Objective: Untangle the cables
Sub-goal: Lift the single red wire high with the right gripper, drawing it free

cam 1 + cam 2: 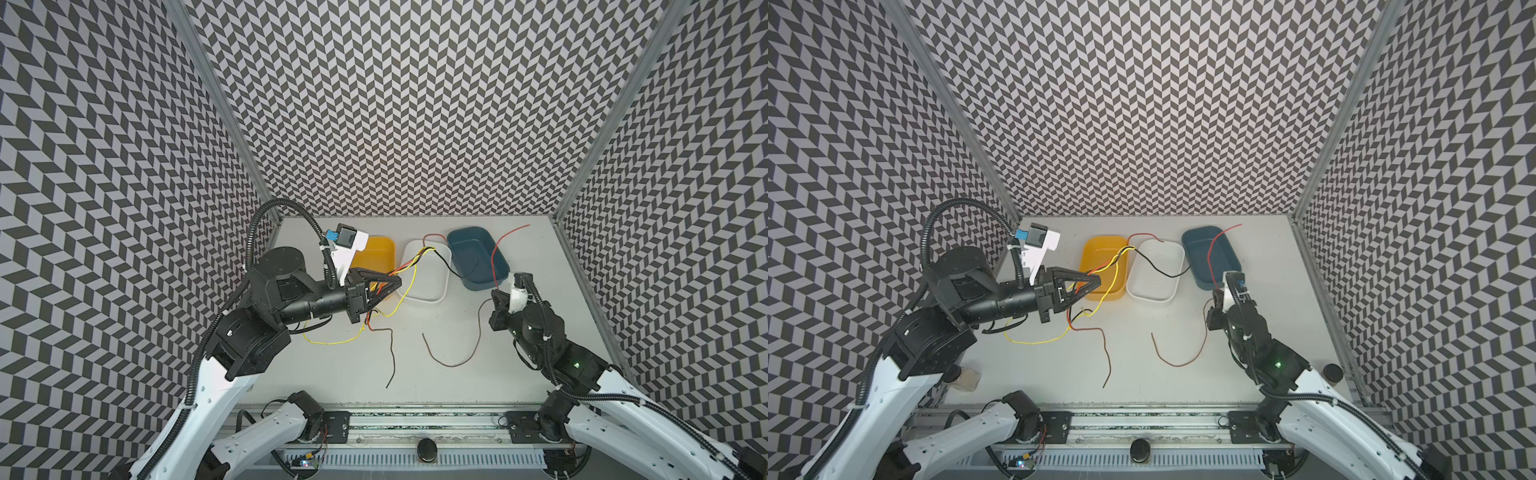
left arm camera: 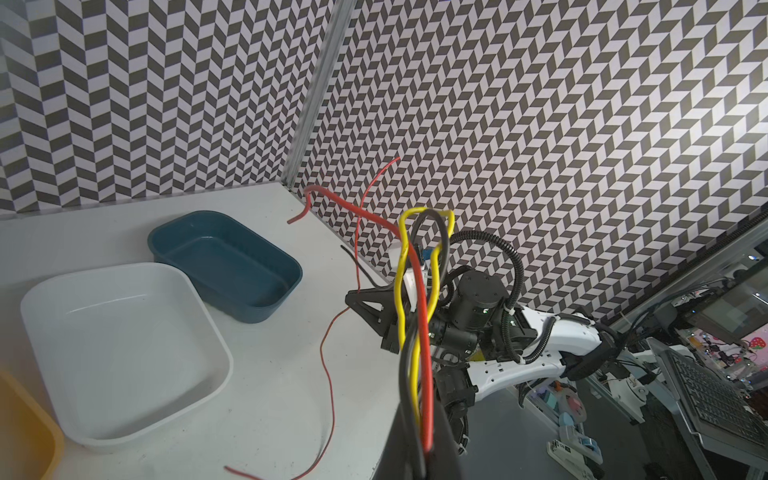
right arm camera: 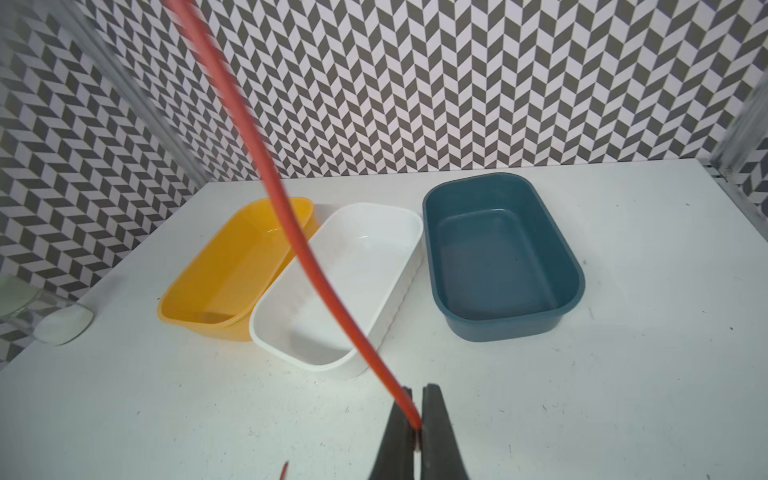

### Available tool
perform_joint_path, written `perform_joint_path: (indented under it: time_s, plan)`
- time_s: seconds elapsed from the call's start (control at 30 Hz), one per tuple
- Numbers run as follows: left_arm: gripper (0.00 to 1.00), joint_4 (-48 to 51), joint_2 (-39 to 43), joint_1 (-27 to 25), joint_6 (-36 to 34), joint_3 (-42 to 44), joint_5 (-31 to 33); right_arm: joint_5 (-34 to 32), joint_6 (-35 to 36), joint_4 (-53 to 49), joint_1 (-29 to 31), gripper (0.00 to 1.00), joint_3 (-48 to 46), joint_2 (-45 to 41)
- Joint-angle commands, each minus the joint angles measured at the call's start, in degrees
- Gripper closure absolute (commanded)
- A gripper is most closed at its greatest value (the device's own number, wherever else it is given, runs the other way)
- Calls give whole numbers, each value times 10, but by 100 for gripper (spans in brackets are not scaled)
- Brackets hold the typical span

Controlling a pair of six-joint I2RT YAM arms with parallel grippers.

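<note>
The cables form a tangle of red, yellow and black wires (image 1: pixel 409 255) twisted together above the trays. My left gripper (image 1: pixel 398 282) is shut on this bundle, and the left wrist view shows the red, yellow and black strands (image 2: pixel 424 332) running out from between its jaws (image 2: pixel 424 455). Loose yellow (image 1: pixel 332 341) and dark (image 1: pixel 392 357) ends trail down onto the table. My right gripper (image 1: pixel 498 293) is shut on a separate thin red cable (image 1: pixel 493 253). That cable rises over the blue tray, and its other part (image 1: pixel 453 365) loops on the table. The pinch shows clearly in the right wrist view (image 3: pixel 417 397).
Three trays stand side by side at the back of the table: yellow (image 1: pixel 386 243), white (image 1: pixel 424 291) and blue (image 1: pixel 473 253). A glass jar (image 3: pixel 50 316) sits at the table's left edge. Patterned walls close in the back and both sides.
</note>
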State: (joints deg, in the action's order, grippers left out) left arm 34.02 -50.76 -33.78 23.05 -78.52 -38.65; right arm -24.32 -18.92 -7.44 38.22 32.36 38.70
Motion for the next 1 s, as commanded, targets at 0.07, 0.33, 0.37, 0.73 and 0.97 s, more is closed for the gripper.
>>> perform_joint_path:
  time_s: [0.07,0.33,0.37,0.73,0.97]
  plan:
    - [100,50,23,3,-40,6,77,15,41,-54,-4,100,97,-12]
    - [100,77,43,4,-60,55,185,48,35,-143,-5,100,141,77]
    - [100,77,47,3,-61,61,204,53,39,-135,-5,100,145,79]
    - [100,21,92,3,-59,201,285,55,98,-171,-5,100,334,121]
    - [100,-16,90,3,-44,225,234,82,127,-168,-5,100,426,157]
